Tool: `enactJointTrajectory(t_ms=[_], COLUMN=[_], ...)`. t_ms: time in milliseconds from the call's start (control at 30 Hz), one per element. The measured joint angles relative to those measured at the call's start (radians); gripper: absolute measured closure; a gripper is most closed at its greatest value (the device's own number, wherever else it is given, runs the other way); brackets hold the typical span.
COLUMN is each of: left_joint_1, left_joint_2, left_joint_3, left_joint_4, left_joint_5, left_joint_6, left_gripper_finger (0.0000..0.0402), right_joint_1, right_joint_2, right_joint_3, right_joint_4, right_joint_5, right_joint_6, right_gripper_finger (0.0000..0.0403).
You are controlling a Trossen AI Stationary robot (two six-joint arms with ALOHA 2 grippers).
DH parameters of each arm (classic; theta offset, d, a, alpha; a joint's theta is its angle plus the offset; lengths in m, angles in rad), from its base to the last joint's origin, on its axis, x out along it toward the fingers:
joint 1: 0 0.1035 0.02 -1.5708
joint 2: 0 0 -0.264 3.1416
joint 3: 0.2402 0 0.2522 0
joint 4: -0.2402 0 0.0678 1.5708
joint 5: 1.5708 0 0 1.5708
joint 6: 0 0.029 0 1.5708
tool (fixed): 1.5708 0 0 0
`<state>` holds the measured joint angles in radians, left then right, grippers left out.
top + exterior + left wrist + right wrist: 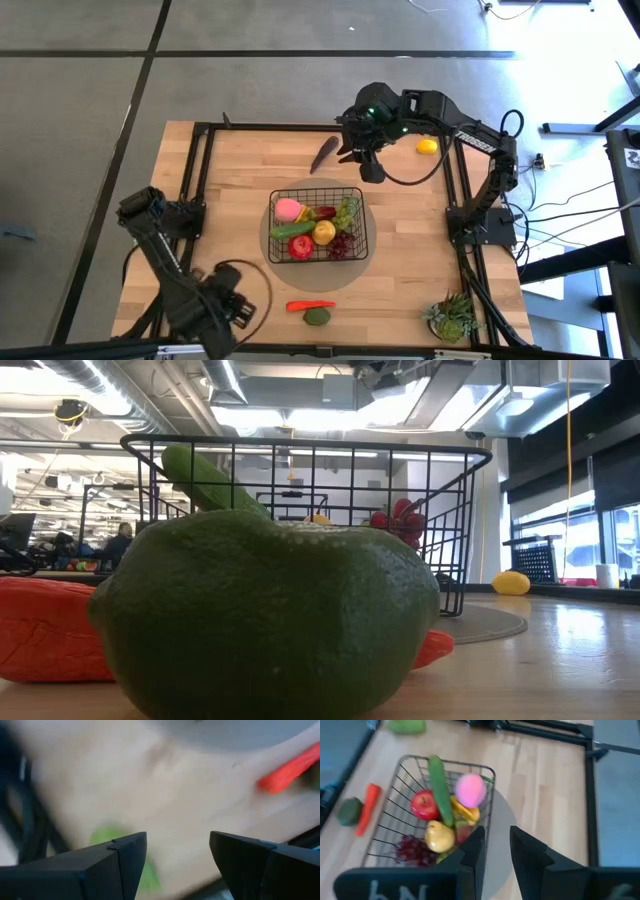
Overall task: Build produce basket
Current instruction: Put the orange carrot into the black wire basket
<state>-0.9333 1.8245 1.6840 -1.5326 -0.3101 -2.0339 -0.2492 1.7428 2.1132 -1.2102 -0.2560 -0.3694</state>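
Low view sits right behind a dark green fruit (265, 615), probably a lime or avocado, that fills the foreground, with the red chilli (50, 630) lying against it; both lie just outside the basket (455, 510) on its near side, which suggests they are among the pieces waiting to be loaded. Seen from above, the left gripper (232, 305) hangs low near that corner, to the left of the chilli, its jaws standing apart around nothing, and it is moving quickly. The basket itself stands on a round grey mat (352, 272) at the middle of the tabletop (410, 230) and already holds a cucumber (439, 782), a red apple (424, 804), a pink peach (471, 790), a yellow fruit (440, 836) and dark red grapes (412, 849), stacked loosely so they lean on one another. Beyond the basket the right gripper (362, 152) hovers above the far edge, jaws narrowly apart and empty, next to the purple eggplant (326, 152), likely its next pick. A lemon (427, 146) lies farther right of it, and a spiky potted plant (455, 315) occupies the tabletop's near-right corner. The tabletop is pale wood planking in a black frame; behind it stretch ceiling ducts, strip lights and tall windows.
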Motion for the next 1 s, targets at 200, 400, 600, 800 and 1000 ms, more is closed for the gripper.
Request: enactJointTrajectory(t_ms=[200, 400, 600, 800, 1000], left_joint_1=[0.103, 0.199, 0.223, 0.206, 0.179], left_joint_2=[0.000, 0.000, -0.001, -0.002, -0.006], left_joint_3=[0.000, -0.027, -0.040, -0.047, -0.047], left_joint_4=[0.026, 0.135, 0.133, 0.107, 0.116], left_joint_5=[-0.080, -0.062, -0.044, -0.043, -0.035], left_joint_6=[0.458, 0.717, 0.795, 0.862, 0.782], left_gripper_finger=[0.0195, 0.0195, 0.0195, 0.0195, 0.0195], right_joint_1=[-0.044, -0.078, -0.082, -0.082, -0.080], right_joint_2=[-0.002, -0.005, -0.005, -0.005, -0.029], right_joint_3=[0.000, 0.000, 0.000, 0.000, 0.000], right_joint_4=[-0.006, -0.070, -0.082, -0.074, -0.073], right_joint_5=[-0.143, -0.315, -0.174, -0.091, -0.052], right_joint_6=[0.023, -0.028, -0.028, -0.006, -0.025], right_gripper_finger=[0.0319, 0.0319, 0.0319, 0.0319, 0.0319])
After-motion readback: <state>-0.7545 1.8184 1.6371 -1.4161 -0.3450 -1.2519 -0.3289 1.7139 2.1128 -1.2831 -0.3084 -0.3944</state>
